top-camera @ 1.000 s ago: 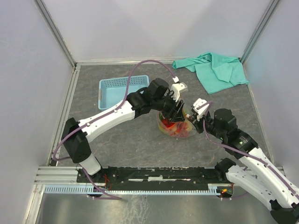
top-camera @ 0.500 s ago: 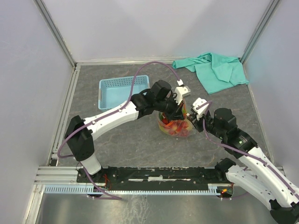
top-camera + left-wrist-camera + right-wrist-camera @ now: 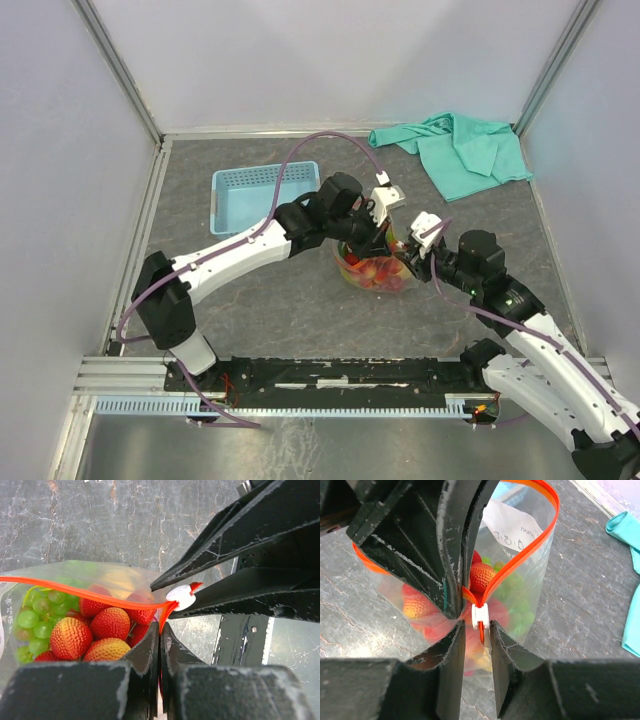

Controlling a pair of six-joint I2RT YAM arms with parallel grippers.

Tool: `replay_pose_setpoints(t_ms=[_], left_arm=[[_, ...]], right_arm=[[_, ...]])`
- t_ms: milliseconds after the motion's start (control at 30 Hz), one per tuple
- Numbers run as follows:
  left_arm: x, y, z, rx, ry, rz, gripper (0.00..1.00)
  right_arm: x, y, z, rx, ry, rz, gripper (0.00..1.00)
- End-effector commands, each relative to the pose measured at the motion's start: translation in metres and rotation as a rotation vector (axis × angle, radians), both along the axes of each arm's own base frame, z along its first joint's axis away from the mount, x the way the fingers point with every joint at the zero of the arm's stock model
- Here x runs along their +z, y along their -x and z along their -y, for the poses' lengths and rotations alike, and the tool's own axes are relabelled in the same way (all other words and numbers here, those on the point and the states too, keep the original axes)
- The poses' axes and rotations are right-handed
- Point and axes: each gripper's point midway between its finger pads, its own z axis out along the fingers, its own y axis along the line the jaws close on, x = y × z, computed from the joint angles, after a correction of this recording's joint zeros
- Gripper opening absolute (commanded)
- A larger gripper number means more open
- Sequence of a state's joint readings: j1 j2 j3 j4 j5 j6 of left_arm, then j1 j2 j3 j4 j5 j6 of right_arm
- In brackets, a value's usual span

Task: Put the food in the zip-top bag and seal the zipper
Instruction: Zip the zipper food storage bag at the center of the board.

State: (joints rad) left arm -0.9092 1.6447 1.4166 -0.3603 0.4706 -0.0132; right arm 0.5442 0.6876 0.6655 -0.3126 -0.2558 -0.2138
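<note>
The clear zip-top bag (image 3: pixel 375 268) stands mid-table between both arms, holding the food: red and yellow-red strawberries (image 3: pixel 70 637) and green grapes (image 3: pixel 35 620). Its orange zipper (image 3: pixel 75 591) bows open in a loop (image 3: pixel 520 555). My left gripper (image 3: pixel 160 630) is shut on the bag's orange edge just below the white slider (image 3: pixel 181 596). My right gripper (image 3: pixel 479 627) is slightly open, its fingertips either side of the slider (image 3: pixel 480 617) with a thin gap on the left. In the top view the left gripper (image 3: pixel 378 238) comes from above-left and the right gripper (image 3: pixel 405 258) from the right.
A light blue lattice basket (image 3: pixel 255 195) sits behind the left arm at the back left. A teal cloth (image 3: pixel 460 150) lies crumpled at the back right, its edge showing in the right wrist view (image 3: pixel 627 530). Metal rails frame the table.
The left gripper has closed on the bag's edge beside the slider. The right gripper has opened a little around the slider. The left wrist shifted slightly.
</note>
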Motion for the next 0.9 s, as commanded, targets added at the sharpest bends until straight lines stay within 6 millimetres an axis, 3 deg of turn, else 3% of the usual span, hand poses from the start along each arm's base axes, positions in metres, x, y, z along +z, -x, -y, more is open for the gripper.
replay_pose_setpoints(t_ms=[0, 267, 467, 533, 600, 733, 867], left_arm=[[0.041, -0.011, -0.005, 0.007, 0.086, 0.159, 0.03], [0.043, -0.013, -0.010, 0.026, 0.102, 0.174, 0.03], [0.045, -0.013, -0.011, 0.027, 0.103, 0.182, 0.03], [0.047, -0.014, -0.013, 0.030, 0.099, 0.190, 0.08], [0.051, -0.015, -0.016, 0.032, 0.099, 0.203, 0.15], [0.064, -0.019, -0.023, 0.036, 0.111, 0.239, 0.49], [0.083, -0.018, -0.027, 0.011, 0.150, 0.320, 0.62]], right_arm=[[0.016, -0.008, -0.015, 0.071, -0.090, 0.039, 0.34], [0.018, -0.017, -0.022, 0.133, -0.173, -0.006, 0.28], [0.020, -0.017, -0.022, 0.162, -0.193, -0.022, 0.09], [0.022, -0.015, -0.022, 0.176, -0.184, -0.024, 0.02], [0.024, -0.014, -0.022, 0.186, -0.178, -0.029, 0.02], [0.026, -0.012, -0.024, 0.214, -0.163, -0.044, 0.02], [0.026, -0.011, -0.024, 0.226, -0.144, -0.062, 0.02]])
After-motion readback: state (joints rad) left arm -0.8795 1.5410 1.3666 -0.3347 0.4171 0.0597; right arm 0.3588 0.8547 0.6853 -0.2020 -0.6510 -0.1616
